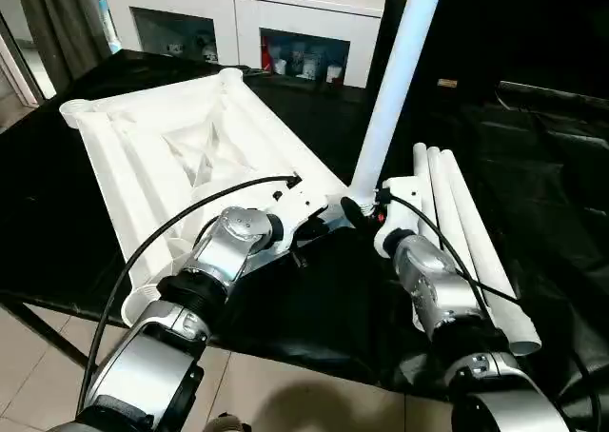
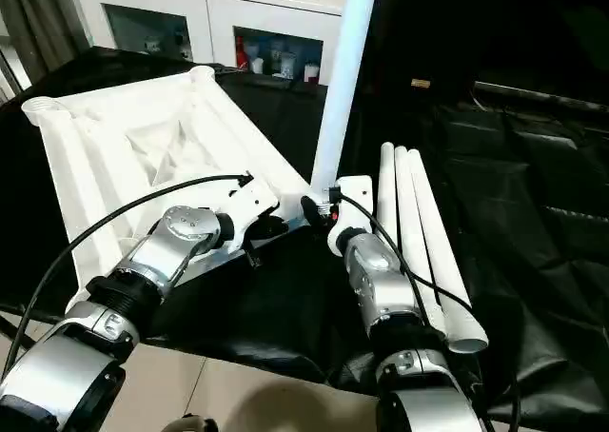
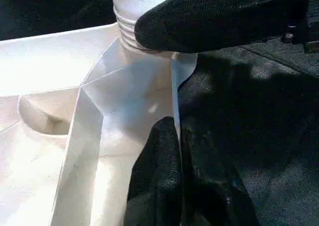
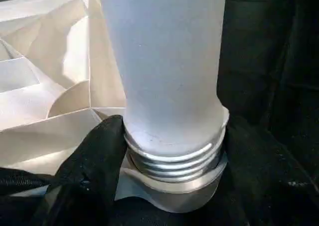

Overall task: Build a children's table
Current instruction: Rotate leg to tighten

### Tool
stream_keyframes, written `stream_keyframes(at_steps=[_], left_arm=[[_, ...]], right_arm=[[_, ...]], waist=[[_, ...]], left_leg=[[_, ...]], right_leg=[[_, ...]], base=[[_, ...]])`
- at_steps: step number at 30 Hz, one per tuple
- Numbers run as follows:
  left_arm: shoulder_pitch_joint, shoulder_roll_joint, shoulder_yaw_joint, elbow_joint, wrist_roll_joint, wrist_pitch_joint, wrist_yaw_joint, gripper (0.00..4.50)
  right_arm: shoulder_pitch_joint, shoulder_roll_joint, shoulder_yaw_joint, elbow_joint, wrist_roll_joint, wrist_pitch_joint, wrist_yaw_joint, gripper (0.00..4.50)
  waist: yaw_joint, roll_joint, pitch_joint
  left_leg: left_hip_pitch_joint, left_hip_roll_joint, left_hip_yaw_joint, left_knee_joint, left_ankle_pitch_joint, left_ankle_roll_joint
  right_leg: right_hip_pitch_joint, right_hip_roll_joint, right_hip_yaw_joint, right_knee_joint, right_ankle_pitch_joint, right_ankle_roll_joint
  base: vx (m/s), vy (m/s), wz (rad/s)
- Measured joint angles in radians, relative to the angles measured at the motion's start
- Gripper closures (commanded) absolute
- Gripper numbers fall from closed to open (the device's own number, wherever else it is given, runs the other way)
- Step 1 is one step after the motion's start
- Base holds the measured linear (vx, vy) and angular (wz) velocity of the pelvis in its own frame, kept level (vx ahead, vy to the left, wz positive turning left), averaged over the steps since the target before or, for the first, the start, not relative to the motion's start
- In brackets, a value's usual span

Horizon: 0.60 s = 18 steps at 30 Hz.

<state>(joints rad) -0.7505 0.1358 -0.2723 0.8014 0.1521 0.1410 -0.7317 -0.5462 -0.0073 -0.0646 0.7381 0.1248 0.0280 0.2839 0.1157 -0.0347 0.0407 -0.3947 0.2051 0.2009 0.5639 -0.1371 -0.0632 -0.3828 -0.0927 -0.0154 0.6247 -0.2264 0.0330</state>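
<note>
The white tabletop [image 1: 143, 156] lies ribbed side up on the black-draped work table. One white leg [image 1: 395, 89] stands upright in its near right corner socket, the threaded end [image 4: 174, 161] still showing above the socket. My right gripper [image 1: 360, 211] is shut on that leg at the threads, one finger [image 4: 94, 156] on each side. Just left of the socket, my left gripper [image 1: 317, 228] is shut on the tabletop's thin edge wall [image 3: 175, 81], which its fingers [image 3: 159, 166] straddle. Three more legs [image 1: 457, 232] lie side by side to the right.
The black cloth [image 1: 324, 308] hangs over the table's near edge, with tiled floor [image 1: 276, 394] below. A white cabinet with glass doors [image 1: 285, 32] stands beyond the far edge. Black cables [image 1: 162, 232] run along both forearms.
</note>
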Motion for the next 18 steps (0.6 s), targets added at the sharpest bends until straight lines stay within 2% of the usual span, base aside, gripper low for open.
stream_keyframes(at_steps=[5,8,9,10,12,14,16,18], left_arm=[[0.003,0.007,0.000,0.004,0.000,-0.031,-0.002,4.50],[0.004,0.004,0.003,0.026,0.000,-0.080,0.005,4.50],[0.003,0.004,0.006,0.028,0.000,-0.083,0.005,4.22],[0.004,-0.001,0.018,0.029,-0.005,-0.084,0.003,4.22],[0.007,-0.012,0.047,0.032,-0.041,-0.108,0.005,4.05],[0.007,-0.026,0.080,0.001,-0.082,-0.137,0.013,3.80],[0.004,-0.020,0.098,-0.023,-0.096,-0.137,0.022,3.67],[-0.002,0.020,0.115,-0.070,-0.099,-0.100,0.045,3.58]], right_arm=[[0.053,-0.032,0.035,-0.094,-0.013,0.005,0.029,0.96],[0.103,-0.074,0.061,-0.230,-0.018,0.041,0.072,0.96],[0.111,-0.080,0.065,-0.265,-0.018,0.051,0.083,0.91],[0.129,-0.092,0.071,-0.317,-0.018,0.067,0.096,0.91],[0.149,-0.102,0.075,-0.363,-0.018,0.083,0.110,0.88],[0.200,-0.123,0.102,-0.461,-0.009,0.129,0.144,0.88],[0.219,-0.123,0.120,-0.510,0.003,0.164,0.166,0.88],[0.238,-0.136,0.145,-0.561,0.022,0.201,0.202,0.88]], waist=[[-0.002,0.002,0.001],[0.000,0.003,0.002],[0.000,0.003,0.002],[0.002,0.003,0.002],[0.003,-0.002,0.005],[0.004,-0.012,0.011],[-0.006,-0.012,0.011],[-0.015,-0.014,0.012]], left_leg=[[0.000,0.000,0.000,-0.001,0.000,0.000],[0.000,0.000,0.000,-0.002,0.000,0.000],[0.000,0.000,0.000,-0.002,0.000,0.000],[-0.001,0.000,0.000,-0.002,0.000,0.000],[-0.003,0.000,-0.001,-0.002,0.000,0.000],[-0.007,0.002,-0.002,0.000,0.000,0.000],[-0.009,0.001,-0.001,0.002,0.000,0.000],[-0.009,0.002,-0.001,0.002,0.000,0.001]], right_leg=[[-0.001,0.000,0.000,0.000,0.000,0.000],[-0.001,0.000,0.000,0.000,0.001,0.001],[-0.001,0.000,0.000,0.000,0.001,0.001],[-0.001,0.000,0.000,0.000,0.001,0.001],[-0.002,0.001,-0.001,0.000,0.001,0.001],[-0.004,0.001,-0.002,-0.002,0.001,0.001],[-0.005,0.001,-0.001,-0.003,0.001,0.001],[-0.006,0.003,-0.001,-0.004,0.001,0.001]], base=[[0.000,0.000,0.00],[0.000,0.000,0.00],[0.000,0.000,0.00],[0.000,0.000,0.00],[0.000,0.000,0.00],[0.000,0.000,0.00],[0.000,0.000,0.00],[0.000,0.000,0.00]])
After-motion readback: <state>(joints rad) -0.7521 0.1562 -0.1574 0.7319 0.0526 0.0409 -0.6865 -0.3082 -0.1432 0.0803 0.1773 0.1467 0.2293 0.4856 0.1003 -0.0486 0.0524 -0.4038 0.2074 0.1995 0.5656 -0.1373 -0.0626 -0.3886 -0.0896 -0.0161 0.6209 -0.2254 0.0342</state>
